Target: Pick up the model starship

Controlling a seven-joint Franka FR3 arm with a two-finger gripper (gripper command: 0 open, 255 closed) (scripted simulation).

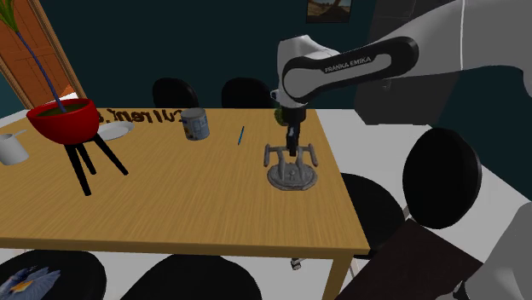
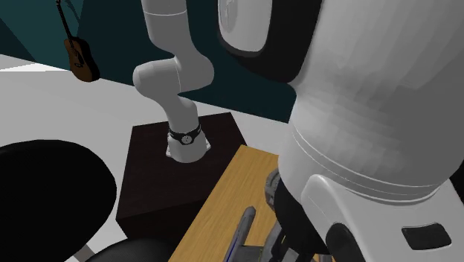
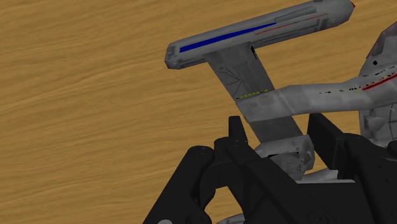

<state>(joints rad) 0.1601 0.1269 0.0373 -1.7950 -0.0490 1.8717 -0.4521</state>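
Observation:
The model starship [image 1: 292, 166] is grey with a round saucer and two long nacelles. It rests on the wooden table [image 1: 170, 204] near the edge at the shoulder view's right. My black gripper [image 1: 292, 148] comes straight down onto its middle. In the wrist view the gripper [image 3: 280, 130] has its fingers [image 3: 236, 130] open around the ship's grey pylon and hull [image 3: 254, 70], one on each side. A blue-striped nacelle [image 3: 254, 32] reaches out beyond the fingers. One grey nacelle [image 2: 245, 222] also shows over the table edge in the second exterior view.
On the table stand a patterned mug [image 1: 194, 124], a blue pen [image 1: 241, 135], a red bowl planter on black legs [image 1: 61, 119], a plate [image 1: 115, 129] and a white jug [image 1: 12, 149]. Black chairs [image 1: 442, 177] ring the table. The dark stand [image 2: 171, 179] is close by.

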